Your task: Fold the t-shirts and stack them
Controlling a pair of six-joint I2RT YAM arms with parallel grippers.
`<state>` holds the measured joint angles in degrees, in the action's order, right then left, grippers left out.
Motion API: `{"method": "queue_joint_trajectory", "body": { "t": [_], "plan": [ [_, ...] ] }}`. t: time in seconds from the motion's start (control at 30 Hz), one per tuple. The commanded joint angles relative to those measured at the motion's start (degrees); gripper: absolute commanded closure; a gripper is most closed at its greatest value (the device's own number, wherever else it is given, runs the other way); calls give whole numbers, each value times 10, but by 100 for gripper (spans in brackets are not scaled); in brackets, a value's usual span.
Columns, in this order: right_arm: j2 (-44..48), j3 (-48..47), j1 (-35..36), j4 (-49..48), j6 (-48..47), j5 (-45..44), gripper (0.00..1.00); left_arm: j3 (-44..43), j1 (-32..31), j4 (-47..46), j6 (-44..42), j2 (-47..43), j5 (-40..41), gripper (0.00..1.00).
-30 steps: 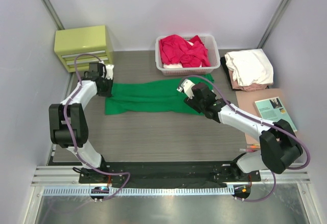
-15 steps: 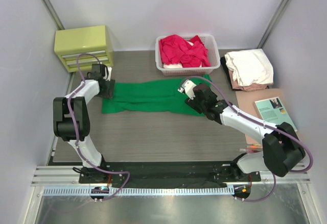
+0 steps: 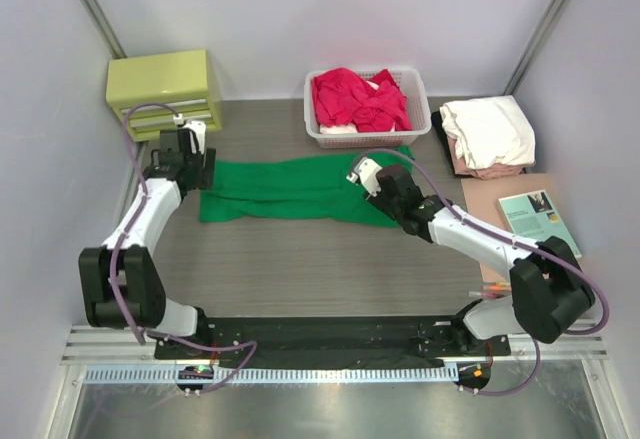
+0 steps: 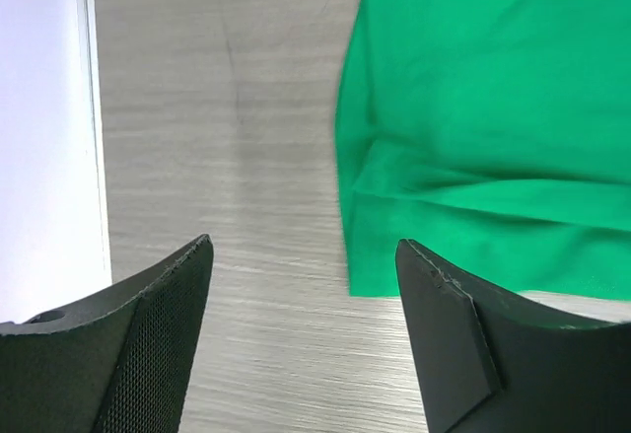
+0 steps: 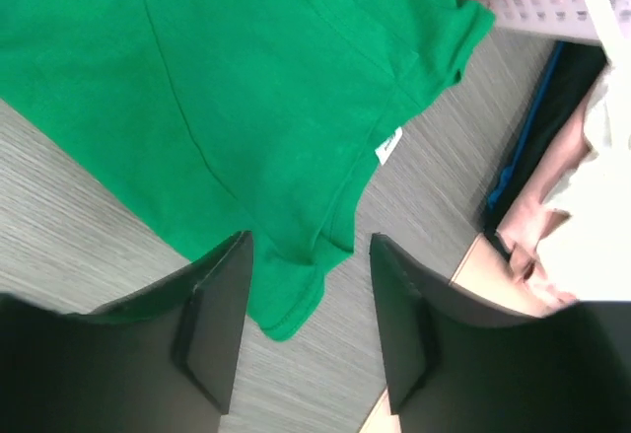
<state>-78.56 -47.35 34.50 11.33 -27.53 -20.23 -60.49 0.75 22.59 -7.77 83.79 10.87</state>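
Note:
A bright green t-shirt lies flat on the table, folded into a long strip. My left gripper hovers open just off the strip's left end. In the left wrist view the left gripper has only bare tabletop between its fingers, with the green t-shirt ahead to the right. My right gripper hangs open over the strip's right end. Seen from the right wrist, the right gripper straddles a corner of the green t-shirt below it, near the white label, and grips nothing.
A white basket at the back holds red t-shirts. Folded shirts, white over pale pink, are stacked at the right. In front of that stack a teal book lies on a tan board. A yellow-green drawer box stands back left.
My left gripper opened, let go of the green shirt's left end and drew back to the left. The right gripper's jaws narrowed by more than half over the right end.

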Motion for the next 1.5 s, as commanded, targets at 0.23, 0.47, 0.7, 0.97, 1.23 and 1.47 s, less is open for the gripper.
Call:
{"method": "queue_joint_trajectory", "body": {
  "t": [0.23, 0.47, 0.7, 0.97, 1.23, 1.47],
  "plan": [
    [-156, -159, -1, 13, 43, 106, 42, -12, -38, 44, 45, -14, -165, 16],
    [-243, -266, 1, 33, 54, 160, 36, -18, -60, 50, 43, 59, -210, 16],
    [-313, -380, 62, 69, 47, 169, 36, 13, -64, 47, 44, 38, -228, 15],
    [-356, -449, 144, 88, 57, 168, 99, 20, -64, 46, 37, -23, -169, 15],
    [-414, -490, 178, 98, 62, 192, 99, 30, 55, 5, 45, -121, -77, 11],
    [-513, -628, 191, 139, 55, 220, 99, 43, 82, 22, 36, -141, -82, 11]
  ]
}}
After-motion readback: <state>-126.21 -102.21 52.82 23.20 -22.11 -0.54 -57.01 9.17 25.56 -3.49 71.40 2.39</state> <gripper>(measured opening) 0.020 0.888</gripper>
